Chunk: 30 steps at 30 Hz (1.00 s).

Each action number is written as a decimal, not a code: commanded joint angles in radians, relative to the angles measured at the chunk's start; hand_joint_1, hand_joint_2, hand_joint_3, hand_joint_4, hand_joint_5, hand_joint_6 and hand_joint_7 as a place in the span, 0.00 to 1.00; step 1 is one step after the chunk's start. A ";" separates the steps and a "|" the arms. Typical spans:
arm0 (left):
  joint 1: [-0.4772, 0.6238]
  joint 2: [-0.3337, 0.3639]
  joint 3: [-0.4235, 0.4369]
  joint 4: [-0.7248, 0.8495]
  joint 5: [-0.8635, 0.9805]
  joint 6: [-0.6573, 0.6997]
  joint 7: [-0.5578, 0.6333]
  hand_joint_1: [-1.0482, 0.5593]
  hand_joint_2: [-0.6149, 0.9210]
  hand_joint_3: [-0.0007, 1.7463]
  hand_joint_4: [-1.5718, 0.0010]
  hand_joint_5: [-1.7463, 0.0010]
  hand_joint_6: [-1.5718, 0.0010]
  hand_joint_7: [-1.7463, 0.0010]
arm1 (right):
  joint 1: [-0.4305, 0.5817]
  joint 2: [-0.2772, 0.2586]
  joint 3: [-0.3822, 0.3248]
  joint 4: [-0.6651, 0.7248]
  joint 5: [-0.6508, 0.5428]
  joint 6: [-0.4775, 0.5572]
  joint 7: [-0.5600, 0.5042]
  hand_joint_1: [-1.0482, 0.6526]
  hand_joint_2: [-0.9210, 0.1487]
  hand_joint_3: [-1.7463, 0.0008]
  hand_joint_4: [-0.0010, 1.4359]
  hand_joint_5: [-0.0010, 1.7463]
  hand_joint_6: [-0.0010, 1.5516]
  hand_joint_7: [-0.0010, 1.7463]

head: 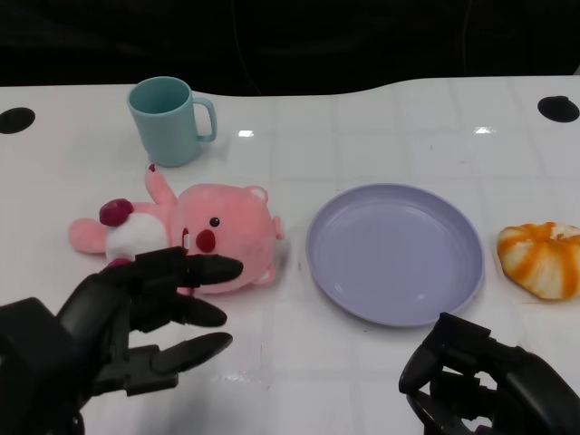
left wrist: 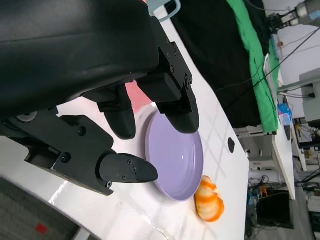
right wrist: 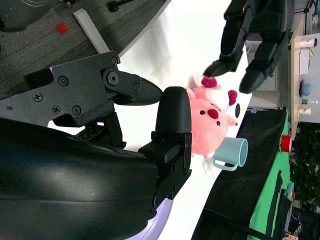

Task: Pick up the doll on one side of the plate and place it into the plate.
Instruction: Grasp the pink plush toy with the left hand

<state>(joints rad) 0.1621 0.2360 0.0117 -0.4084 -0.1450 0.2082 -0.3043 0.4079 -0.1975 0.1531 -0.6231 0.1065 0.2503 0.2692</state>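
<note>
A pink plush doll (head: 213, 234) with a white belly lies on the white table, left of the lilac plate (head: 395, 251). The doll also shows in the right wrist view (right wrist: 207, 122). The plate has nothing in it. My left hand (head: 149, 313) hovers just in front of the doll with its fingers spread, holding nothing; its fingertips reach over the doll's near edge. The left wrist view shows those fingers (left wrist: 125, 167) apart to the left of the plate (left wrist: 177, 157). My right hand (head: 485, 381) is low at the table's front right, fingers closed, holding nothing.
A teal mug (head: 169, 120) stands behind the doll at the back left. An orange-and-white plush (head: 542, 258) lies right of the plate. Two dark round holes (head: 558, 108) sit at the table's far corners.
</note>
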 commanded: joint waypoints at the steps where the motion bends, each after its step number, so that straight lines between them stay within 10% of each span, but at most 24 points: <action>1: -0.020 0.041 0.011 -0.022 0.054 -0.036 0.007 0.43 0.95 0.04 0.81 0.56 0.61 0.97 | 0.008 -0.007 -0.006 -0.002 0.000 -0.012 -0.003 0.49 0.09 0.61 0.47 1.00 0.30 0.95; 17: -0.183 0.239 -0.079 -0.007 0.602 -0.066 0.009 0.25 0.98 0.00 0.99 0.65 0.81 1.00 | 0.016 -0.013 -0.030 0.018 0.011 -0.021 0.007 0.48 0.08 0.62 0.46 1.00 0.29 0.94; 30: -0.380 0.247 -0.254 0.136 0.999 0.101 -0.057 0.24 0.97 0.00 1.00 0.82 0.88 0.99 | 0.028 -0.009 -0.030 0.017 0.003 -0.033 0.006 0.50 0.07 0.62 0.46 1.00 0.29 0.95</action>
<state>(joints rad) -0.1930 0.4786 -0.2350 -0.3041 0.8305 0.2999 -0.3592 0.4300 -0.1993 0.1244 -0.6017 0.1072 0.2257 0.2753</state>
